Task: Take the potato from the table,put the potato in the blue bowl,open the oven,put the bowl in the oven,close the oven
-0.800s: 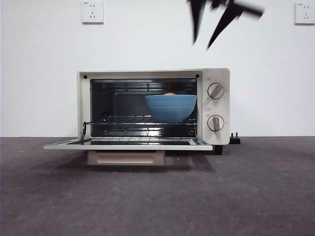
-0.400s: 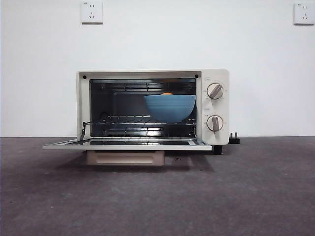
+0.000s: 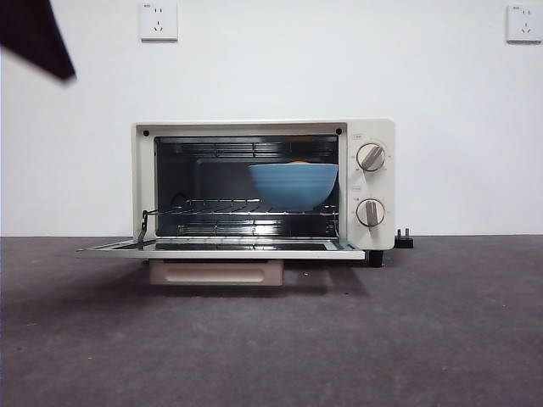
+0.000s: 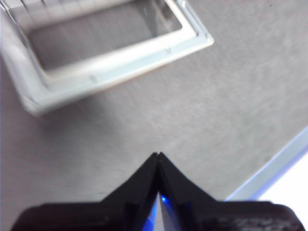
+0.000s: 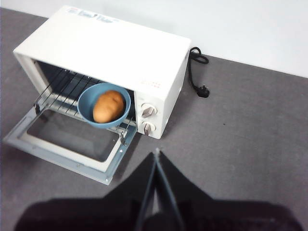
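Note:
The cream oven [image 3: 254, 127] stands with its glass door [image 3: 221, 252] folded down flat. On the wire rack inside, towards the knobs, sits the blue bowl [image 3: 293, 186], and only a sliver of the potato [image 3: 297, 162] shows above its rim. From the right wrist view the potato [image 5: 108, 106] lies in the bowl [image 5: 86, 103], inside the oven [image 5: 110, 48]. My right gripper [image 5: 157, 151] is shut and empty, high above the table in front of the oven. My left gripper [image 4: 158, 155] is shut and empty above bare table, a short way from the open door [image 4: 120, 67]; it shows as a dark shape [image 3: 38, 38] at the front view's top left.
The beige handle [image 3: 216, 271] hangs under the lowered door. A black power plug [image 3: 405, 239] lies on the grey table [image 3: 424, 339] beside the oven's knob side, its cord [image 5: 195, 57] trailing behind. The table's edge [image 4: 269, 178] runs near the left gripper.
The black jaws at the top right of the front view a second ago have gone out of view. A dark arm has now come in at the top left. Oven, door and bowl are unmoved.

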`<action>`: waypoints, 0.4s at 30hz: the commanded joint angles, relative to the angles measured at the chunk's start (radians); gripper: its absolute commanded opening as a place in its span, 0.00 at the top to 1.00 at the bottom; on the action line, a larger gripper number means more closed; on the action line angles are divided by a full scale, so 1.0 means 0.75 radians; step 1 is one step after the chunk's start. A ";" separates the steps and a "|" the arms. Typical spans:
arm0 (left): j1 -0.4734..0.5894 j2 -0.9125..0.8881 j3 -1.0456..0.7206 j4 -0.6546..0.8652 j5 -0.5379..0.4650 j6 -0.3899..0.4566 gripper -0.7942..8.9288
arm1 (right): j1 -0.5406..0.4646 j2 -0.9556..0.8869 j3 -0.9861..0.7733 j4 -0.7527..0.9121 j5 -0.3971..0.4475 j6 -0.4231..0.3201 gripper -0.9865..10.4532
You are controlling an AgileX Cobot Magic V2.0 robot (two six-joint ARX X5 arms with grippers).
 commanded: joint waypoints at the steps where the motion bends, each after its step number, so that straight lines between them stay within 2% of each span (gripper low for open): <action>1: 0.188 0.053 -0.095 0.115 0.231 -0.057 0.93 | 0.002 -0.092 -0.156 0.058 -0.005 -0.064 0.92; 5: 0.405 0.184 -0.183 0.267 0.466 -0.106 0.93 | 0.002 -0.279 -0.473 0.248 -0.052 -0.059 0.92; 8: 0.526 0.325 -0.210 0.365 0.554 -0.143 0.93 | 0.002 -0.409 -0.718 0.374 -0.128 -0.039 0.92; 12: 0.620 0.538 -0.210 0.469 0.673 -0.175 0.93 | 0.001 -0.538 -0.967 0.466 -0.130 0.024 0.92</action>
